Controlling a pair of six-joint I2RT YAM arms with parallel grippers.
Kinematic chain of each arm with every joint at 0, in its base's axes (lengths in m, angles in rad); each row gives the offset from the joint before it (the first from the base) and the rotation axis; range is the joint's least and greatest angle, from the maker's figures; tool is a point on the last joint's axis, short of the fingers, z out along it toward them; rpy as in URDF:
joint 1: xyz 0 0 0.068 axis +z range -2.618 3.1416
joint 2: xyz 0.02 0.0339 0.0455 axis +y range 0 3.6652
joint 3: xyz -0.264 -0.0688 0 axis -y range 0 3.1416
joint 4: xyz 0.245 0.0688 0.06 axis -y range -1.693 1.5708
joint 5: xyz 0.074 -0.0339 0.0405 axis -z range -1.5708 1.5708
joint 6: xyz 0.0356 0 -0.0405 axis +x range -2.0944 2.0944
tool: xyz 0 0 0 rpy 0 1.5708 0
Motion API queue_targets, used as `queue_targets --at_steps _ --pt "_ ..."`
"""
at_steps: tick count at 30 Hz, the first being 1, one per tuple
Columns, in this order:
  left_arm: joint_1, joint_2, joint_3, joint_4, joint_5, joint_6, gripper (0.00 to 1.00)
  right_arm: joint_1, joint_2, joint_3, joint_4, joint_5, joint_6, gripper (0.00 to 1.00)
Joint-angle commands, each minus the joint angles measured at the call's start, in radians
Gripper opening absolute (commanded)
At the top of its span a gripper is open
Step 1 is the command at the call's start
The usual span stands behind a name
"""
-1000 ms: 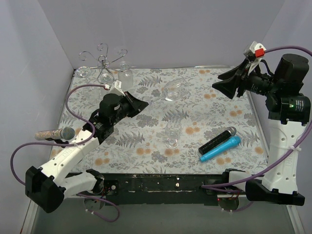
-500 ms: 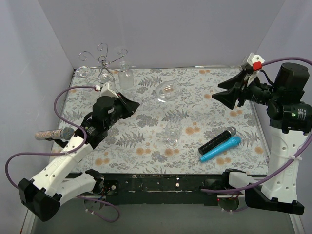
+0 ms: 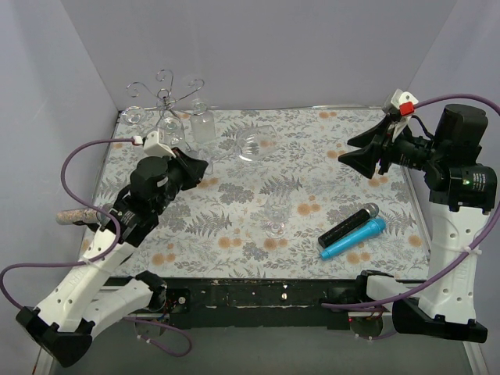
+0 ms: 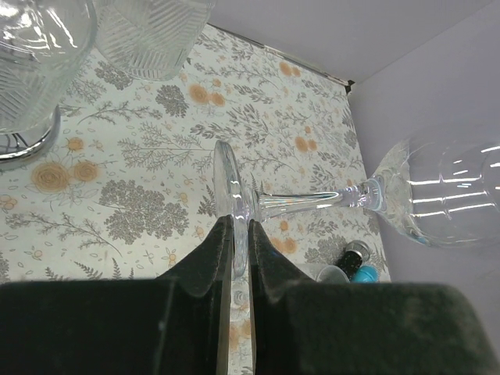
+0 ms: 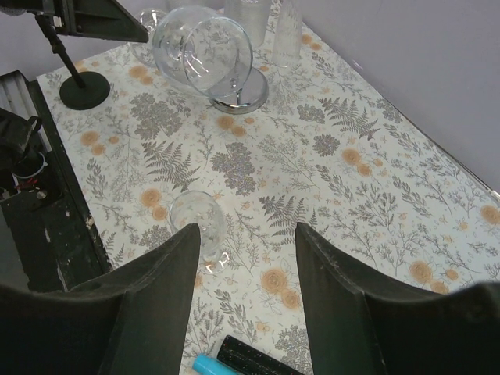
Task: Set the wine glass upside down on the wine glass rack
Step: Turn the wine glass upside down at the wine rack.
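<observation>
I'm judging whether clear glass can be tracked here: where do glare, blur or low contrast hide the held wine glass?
Top external: the wine glass melts into the floral cloth, only faint highlights outlining it. Left wrist: bright glare streaks cross its bowl; the left pincer gripping its foot is dark and soft. Right wrist: the glass stands out; the right pincer is dark and featureless.

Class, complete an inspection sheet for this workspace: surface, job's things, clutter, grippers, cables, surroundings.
Surface: floral table cover, no spills seen.
Job's things: wine glass held sideways by its foot, above the table; wine glass rack at the far-left corner.
Clutter: black microphone and blue microphone side by side; third microphone at the left edge; loose glass mid-table.
Grippers: left gripper shut on the wine glass; right gripper open, empty.
Cables: purple cable looping from each wrist.
Surroundings: plain walls; dark metal beam and grey floor along the front.
</observation>
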Motion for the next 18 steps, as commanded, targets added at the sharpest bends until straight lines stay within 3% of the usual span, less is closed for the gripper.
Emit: queue_targets --at_steps 1,18 --pt "0.0 -0.047 0.078 0.005 -0.051 0.057 0.0 -0.006 -0.007 0.0 0.009 -0.013 -0.008 0.6" --pt "0.0 -0.108 0.198 -0.084 -0.097 0.346 0.0 -0.006 0.022 -0.004 0.046 0.005 0.021 0.6"
